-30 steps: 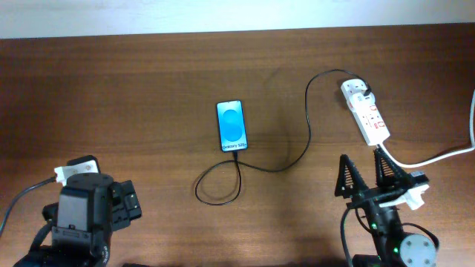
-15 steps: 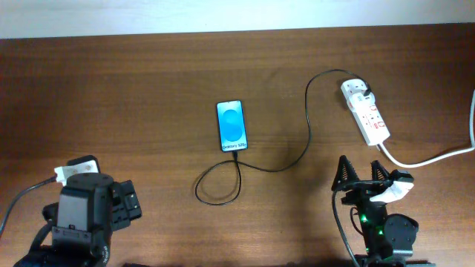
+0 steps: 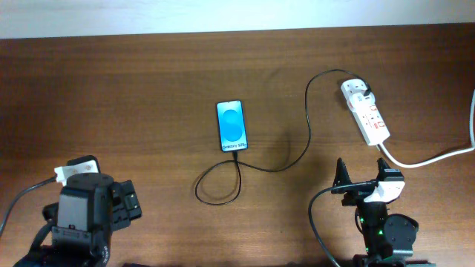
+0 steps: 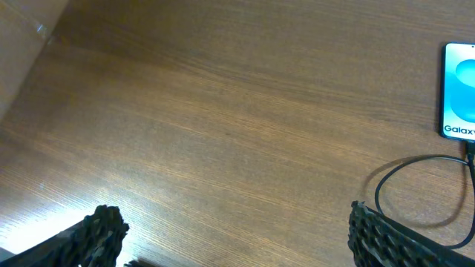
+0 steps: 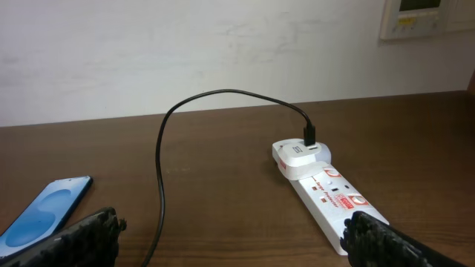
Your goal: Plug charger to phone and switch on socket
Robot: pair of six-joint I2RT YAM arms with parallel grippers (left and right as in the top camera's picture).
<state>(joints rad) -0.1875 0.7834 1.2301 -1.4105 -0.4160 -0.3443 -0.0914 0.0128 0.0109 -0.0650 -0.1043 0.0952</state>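
Observation:
The phone (image 3: 231, 125) lies mid-table with a lit blue screen; it also shows in the left wrist view (image 4: 460, 89) and the right wrist view (image 5: 44, 211). The black charger cable (image 3: 297, 152) runs from the phone's near end, loops, and rises to a black plug in the white socket strip (image 3: 365, 111). The strip (image 5: 326, 189) has red switches and a thick white cord (image 3: 438, 156). My right gripper (image 3: 364, 176) is open and empty, just in front of the strip (image 5: 237, 237). My left gripper (image 4: 237, 237) is open and empty at the near left.
The wooden table (image 3: 133, 96) meets a pale wall (image 5: 223, 44) at the back. A cable loop (image 3: 219, 185) lies below the phone. The left arm body (image 3: 82, 215) fills the near-left corner.
My right gripper has tilted and drawn back toward the near edge, away from the strip's near end. The phone, cable, strip and left arm have not moved.

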